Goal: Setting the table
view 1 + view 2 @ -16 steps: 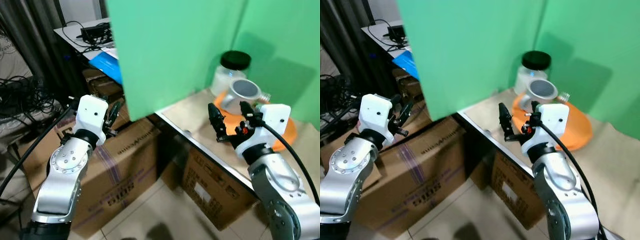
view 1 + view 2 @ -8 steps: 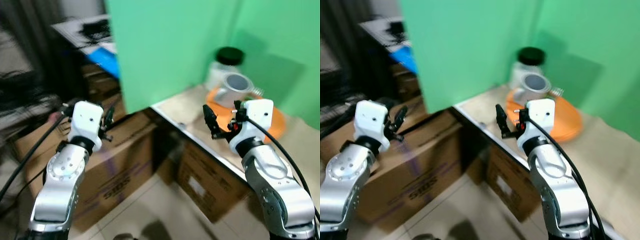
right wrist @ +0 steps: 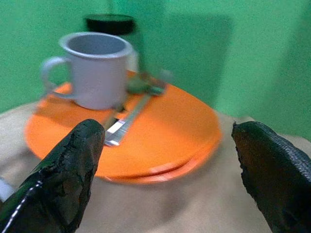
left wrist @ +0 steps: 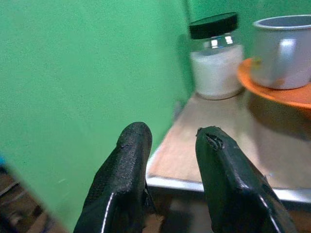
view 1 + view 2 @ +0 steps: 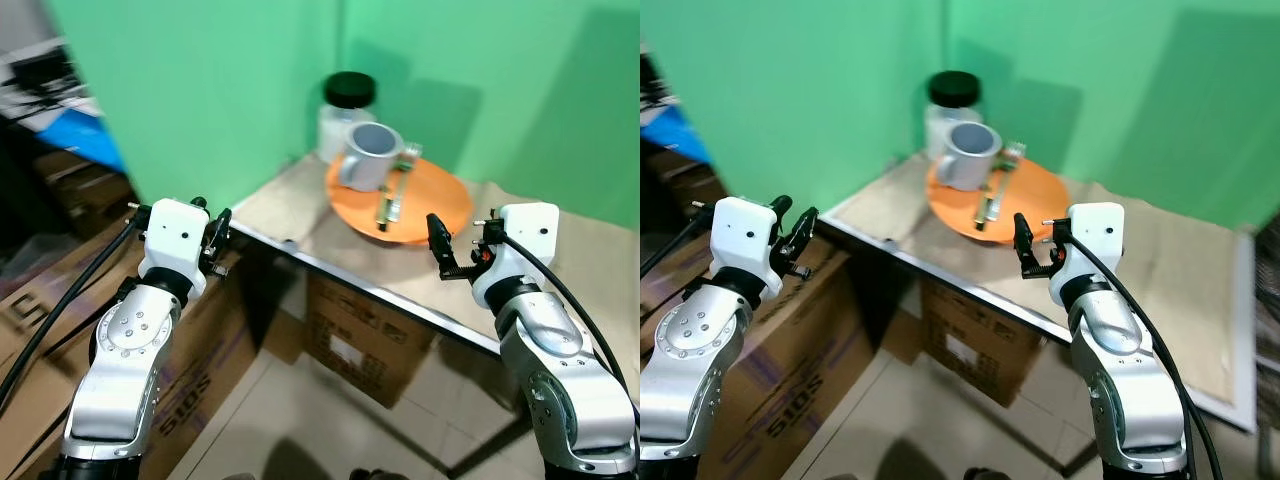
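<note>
Your right claw [image 5: 447, 252], released wide, sits just near of the orange plate [image 5: 430, 205]; left claw [image 5: 215, 240] slightly parted, farther off.

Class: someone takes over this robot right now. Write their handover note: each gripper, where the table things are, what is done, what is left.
Right gripper: open, empty, facing the orange plate.
Left gripper: slightly open, empty, off the table's left corner.
Mug and cutlery sit on the plate; jar stands behind the mug, in the table's back corner.
Done: nothing laid out.
Left: take the mug and cutlery off the plate, set each in place.
</note>
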Tool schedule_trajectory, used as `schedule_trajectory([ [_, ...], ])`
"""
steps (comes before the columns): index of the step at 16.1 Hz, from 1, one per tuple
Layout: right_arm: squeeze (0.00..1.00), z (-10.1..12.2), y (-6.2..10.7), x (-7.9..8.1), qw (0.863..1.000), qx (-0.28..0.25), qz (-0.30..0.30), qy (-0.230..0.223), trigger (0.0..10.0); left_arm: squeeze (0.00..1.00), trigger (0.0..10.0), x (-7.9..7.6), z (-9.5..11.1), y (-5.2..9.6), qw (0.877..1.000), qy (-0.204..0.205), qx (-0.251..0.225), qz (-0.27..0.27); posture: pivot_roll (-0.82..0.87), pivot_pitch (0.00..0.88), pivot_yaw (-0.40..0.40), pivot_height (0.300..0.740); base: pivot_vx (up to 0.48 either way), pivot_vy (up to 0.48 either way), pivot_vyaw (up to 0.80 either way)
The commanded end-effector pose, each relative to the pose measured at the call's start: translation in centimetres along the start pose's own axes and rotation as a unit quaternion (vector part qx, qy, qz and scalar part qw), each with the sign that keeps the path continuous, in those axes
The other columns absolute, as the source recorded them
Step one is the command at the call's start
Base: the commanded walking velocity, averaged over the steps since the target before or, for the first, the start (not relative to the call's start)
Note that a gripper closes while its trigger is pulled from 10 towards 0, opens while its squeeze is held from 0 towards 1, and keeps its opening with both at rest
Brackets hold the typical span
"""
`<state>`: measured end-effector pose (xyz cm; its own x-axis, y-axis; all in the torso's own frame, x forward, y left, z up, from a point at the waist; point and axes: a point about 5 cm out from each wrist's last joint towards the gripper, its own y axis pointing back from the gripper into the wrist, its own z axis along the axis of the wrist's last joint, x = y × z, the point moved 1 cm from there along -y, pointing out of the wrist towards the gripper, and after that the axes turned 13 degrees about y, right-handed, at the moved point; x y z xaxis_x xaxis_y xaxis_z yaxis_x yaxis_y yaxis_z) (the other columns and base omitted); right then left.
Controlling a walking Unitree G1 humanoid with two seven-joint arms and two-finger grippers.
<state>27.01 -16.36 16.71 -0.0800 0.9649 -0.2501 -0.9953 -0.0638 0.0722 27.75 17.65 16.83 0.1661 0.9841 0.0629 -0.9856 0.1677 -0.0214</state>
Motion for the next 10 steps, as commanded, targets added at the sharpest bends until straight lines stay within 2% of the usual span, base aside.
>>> schedule_trajectory([
  [1, 0.0, -0.16, 0.17, -0.3, 1.0, 0.011, -0.012, -0.007, 10.0, 0.0, 10.0, -0.22, 0.3, -0.33, 1.0, -0.006, -0.003, -0.005, 0.12, 0.0, 0.017, 0.74, 0.0, 0.0, -0.8],
  [3, 0.0, -0.28, 0.36, -0.23, 1.0, 0.016, -0.013, -0.018, 10.0, 0.0, 10.0, -0.26, 0.27, -0.45, 1.0, -0.008, -0.002, -0.009, 0.12, 0.0, 0.025, 0.74, 0.0, 0.0, -0.8],
  [4, 0.0, -0.31, 0.41, -0.21, 1.0, 0.018, -0.013, -0.02, 10.0, 0.0, 10.0, -0.25, 0.27, -0.5, 1.0, -0.008, -0.001, -0.009, 0.12, 0.0, 0.027, 0.74, 0.0, 0.0, 0.0],
  [6, 0.0, -0.46, 0.69, -0.24, 0.999, 0.024, -0.022, -0.031, 10.0, 0.0, 10.0, -0.23, 0.27, -0.67, 1.0, -0.01, 0.001, -0.013, 0.11, 0.0, 0.041, 0.74, 0.0, 0.384, 0.0],
  [7, 0.0, -0.48, 0.82, -0.24, 0.999, 0.026, -0.026, -0.033, 10.0, 0.0, 10.0, -0.21, 0.23, -0.76, 1.0, -0.011, 0.003, -0.011, 0.1, 0.0, 0.045, 0.74, 0.0, 0.296, -0.8],
  [9, 0.0, -0.49, 1.05, -0.3, 0.998, 0.028, -0.035, -0.036, 10.0, 0.0, 10.0, -0.05, 0.49, -1.12, 1.0, -0.022, -0.002, -0.007, 0.09, 0.0, 0.055, 0.74, 0.0, -0.48, -0.8],
  [10, 0.0, -0.48, 1.14, -0.32, 0.998, 0.029, -0.037, -0.038, 10.0, 0.0, 10.0, 0.0, 0.41, -1.22, 1.0, -0.005, 0.003, -0.007, 0.09, 0.0, 0.058, 0.74, 0.0, -0.48, -0.8],
])
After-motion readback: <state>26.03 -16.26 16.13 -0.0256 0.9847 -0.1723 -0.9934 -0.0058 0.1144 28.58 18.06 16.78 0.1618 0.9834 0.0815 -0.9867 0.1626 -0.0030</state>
